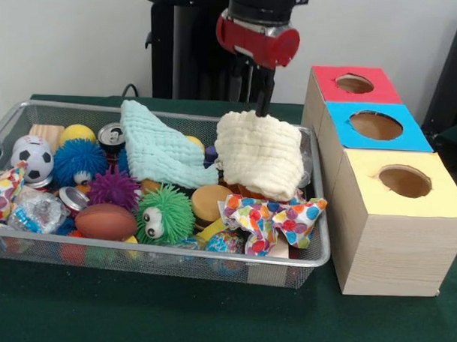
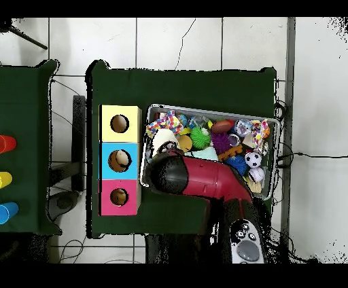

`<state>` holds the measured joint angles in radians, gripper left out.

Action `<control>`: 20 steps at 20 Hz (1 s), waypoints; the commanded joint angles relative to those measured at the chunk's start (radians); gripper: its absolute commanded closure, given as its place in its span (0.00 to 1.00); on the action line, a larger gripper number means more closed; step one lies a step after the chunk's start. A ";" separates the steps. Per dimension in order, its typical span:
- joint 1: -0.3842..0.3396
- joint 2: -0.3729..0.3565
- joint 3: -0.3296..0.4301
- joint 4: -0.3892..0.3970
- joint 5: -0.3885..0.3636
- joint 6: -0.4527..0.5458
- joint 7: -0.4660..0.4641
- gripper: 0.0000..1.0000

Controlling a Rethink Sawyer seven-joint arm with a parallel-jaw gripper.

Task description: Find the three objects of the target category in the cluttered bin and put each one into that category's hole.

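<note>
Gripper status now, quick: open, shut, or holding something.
Gripper: open, at the cream cloth, which lies in the wire bin.

The table (image 1: 208, 320) is dark green. Three wooden boxes have red (image 1: 354, 84), blue (image 1: 375, 125) and yellow (image 1: 403, 181) tops. In the wire bin (image 1: 316, 253) lie a cream cloth (image 1: 261, 153), a pale mint cloth (image 1: 158, 150), a cloth with multicoloured dots (image 1: 272, 217), a green fuzzy ball (image 1: 165, 214), a purple one (image 1: 114, 188), a blue one (image 1: 79, 160), a black-and-white soccer ball (image 1: 32, 158) and a brown football (image 1: 105, 221). The arm's head (image 1: 257, 41) is red.
</note>
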<state>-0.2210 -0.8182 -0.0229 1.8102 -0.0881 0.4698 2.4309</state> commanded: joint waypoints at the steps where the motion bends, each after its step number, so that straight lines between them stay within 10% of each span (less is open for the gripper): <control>1: -0.049 -0.077 0.051 0.023 0.018 0.125 -0.026 0.00; 9: -0.137 0.058 0.067 -0.118 -0.134 0.025 -0.150 0.00; 20: -0.154 0.202 0.079 -0.227 -0.270 -0.089 -0.100 0.00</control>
<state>-0.3710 -0.7212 -0.0205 1.6610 -0.2662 0.4485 2.4309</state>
